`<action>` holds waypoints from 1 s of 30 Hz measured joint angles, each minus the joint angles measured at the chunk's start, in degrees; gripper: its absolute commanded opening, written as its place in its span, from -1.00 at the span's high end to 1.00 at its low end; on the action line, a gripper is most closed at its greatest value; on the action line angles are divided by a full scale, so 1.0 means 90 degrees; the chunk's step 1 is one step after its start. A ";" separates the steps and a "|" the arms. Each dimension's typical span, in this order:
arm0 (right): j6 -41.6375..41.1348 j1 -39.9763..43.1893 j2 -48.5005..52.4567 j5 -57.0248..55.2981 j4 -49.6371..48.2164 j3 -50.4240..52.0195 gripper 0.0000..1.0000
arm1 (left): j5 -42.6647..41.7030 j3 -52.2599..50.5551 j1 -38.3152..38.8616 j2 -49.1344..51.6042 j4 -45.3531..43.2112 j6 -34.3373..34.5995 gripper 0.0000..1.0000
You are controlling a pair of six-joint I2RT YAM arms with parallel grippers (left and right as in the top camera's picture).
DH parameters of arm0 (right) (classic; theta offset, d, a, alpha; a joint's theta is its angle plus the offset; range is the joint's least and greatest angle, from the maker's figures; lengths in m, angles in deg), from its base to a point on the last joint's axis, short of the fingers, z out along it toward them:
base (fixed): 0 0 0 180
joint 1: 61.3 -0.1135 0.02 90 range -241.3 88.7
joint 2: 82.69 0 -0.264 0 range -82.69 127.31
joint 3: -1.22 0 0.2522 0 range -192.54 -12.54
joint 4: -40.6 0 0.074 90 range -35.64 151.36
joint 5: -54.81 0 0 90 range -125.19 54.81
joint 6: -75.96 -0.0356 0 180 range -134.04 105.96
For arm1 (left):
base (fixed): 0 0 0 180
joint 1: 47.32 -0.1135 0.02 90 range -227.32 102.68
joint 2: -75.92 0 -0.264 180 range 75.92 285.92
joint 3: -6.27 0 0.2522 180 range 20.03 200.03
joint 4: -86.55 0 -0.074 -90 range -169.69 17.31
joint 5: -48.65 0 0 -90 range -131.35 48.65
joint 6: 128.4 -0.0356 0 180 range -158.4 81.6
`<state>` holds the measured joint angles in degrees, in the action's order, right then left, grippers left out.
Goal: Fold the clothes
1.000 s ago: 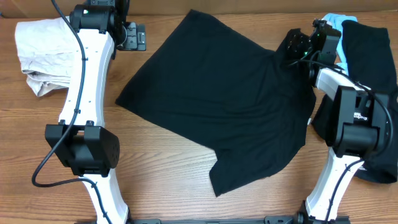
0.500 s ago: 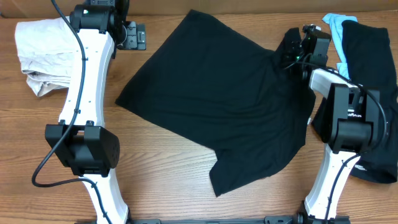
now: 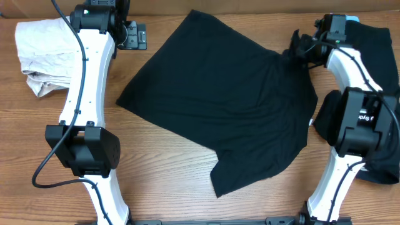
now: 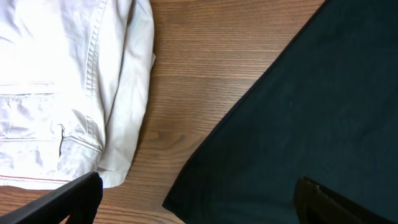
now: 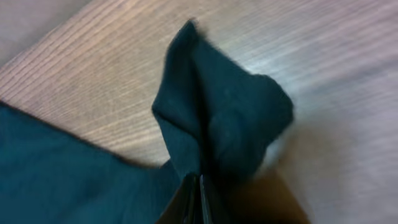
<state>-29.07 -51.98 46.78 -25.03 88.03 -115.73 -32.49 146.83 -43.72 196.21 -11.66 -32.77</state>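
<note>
Black T-shirt [image 3: 219, 106], lying open and skewed across the middle of the tabletop [image 3: 169, 187], with one corner at the top centre of the overhead frame and a loose flap at the lower centre. At the upper right, the right end effector [image 3: 300, 50] is clamped on a bunched corner [image 5: 217, 118] of this shirt. In the right wrist view its fingers meet at the bottom centre [image 5: 199, 193], and the fabric rises from them in a crumpled peak lifted off the wood. The left end effector [image 4: 199, 202] hovers at the upper left of the overhead frame, its fingers apart and holding nothing, above the shirt's left edge and just beside the beige garment [image 4: 62, 93]. A second black garment [image 3: 375, 44] lies at the right edge, partly hidden by the right arm.

Step in hand, as judged: straightening the shirt by its right corner before any fold is made; folding proper is not yet begun. The next move calls for drawing the held corner outward until the cloth lies flat. The left end effector would then need to take the opposite edge, so that both ends can be carried over together.
</note>
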 measured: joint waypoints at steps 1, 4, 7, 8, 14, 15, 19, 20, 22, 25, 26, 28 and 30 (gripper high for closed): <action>-0.0017 0.0049 -0.0036 0.0010 0.0274 -0.0109 0.93 | 0.0000 0.0000 0.0000 0.0000 0.0002 0.0000 -1.00; -0.0073 0.0243 -0.0112 0.0012 0.0899 -0.0328 0.92 | 0.0000 -0.0002 0.0000 0.0000 -0.0024 -0.0002 -0.99; -0.0168 0.0578 -0.0126 0.0019 0.1353 -0.0537 0.93 | 0.0000 -0.0041 0.0000 0.0000 -0.0087 -0.0002 -1.00; -0.0189 0.0699 -0.0126 0.0017 0.1433 -0.0573 0.93 | 0.0000 -0.0073 0.0000 0.0000 -0.0109 -0.0002 -1.00; -0.0316 0.1642 -0.0129 0.0015 0.1661 -0.0622 0.28 | -0.0002 -0.0272 0.0000 0.0000 -0.0216 -0.0002 -1.00; -0.0338 0.1780 -0.0129 0.0002 0.1668 -0.0622 -0.14 | 0.0000 -0.0289 0.0000 0.0000 -0.0228 -0.0002 -1.00; -0.0316 0.2113 -0.0129 0.0097 0.1753 -0.0624 -0.56 | -0.0005 -0.0301 0.0000 0.0000 -0.0240 -0.0032 -1.00; -0.0306 0.2120 -0.0138 0.0177 0.1836 -0.0624 -0.56 | -0.0039 -0.0301 0.0000 0.0000 -0.0257 -0.0119 -0.99; -0.0301 0.2091 -0.0182 0.0362 0.2018 -0.0624 -0.57 | -0.0197 -0.0301 0.0000 0.0000 -0.0289 -0.0325 -1.00; -0.0291 0.1979 -0.0393 0.0641 0.2312 -0.0624 -0.58 | -0.0799 -0.0301 0.0000 0.0000 -0.0301 -0.0908 -1.00; -0.0270 0.1923 -0.0525 0.0731 0.2426 -0.0624 -0.59 | -0.1052 -0.0301 0.0002 0.0000 -0.0306 -0.1134 -1.00; -0.0206 0.1783 -0.0920 0.0913 0.2824 -0.0624 -0.60 | -0.1523 -0.0347 0.0019 0.0000 -0.0350 -0.1562 -1.00; -0.0124 0.1610 -0.1387 0.1020 0.3228 -0.0624 -0.65 | -0.1872 -0.0437 0.0080 0.0007 -0.0376 -0.1965 -1.00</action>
<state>-30.18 -37.48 34.30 -15.85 117.08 -121.35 -49.34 142.90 -43.00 196.27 -15.05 -50.46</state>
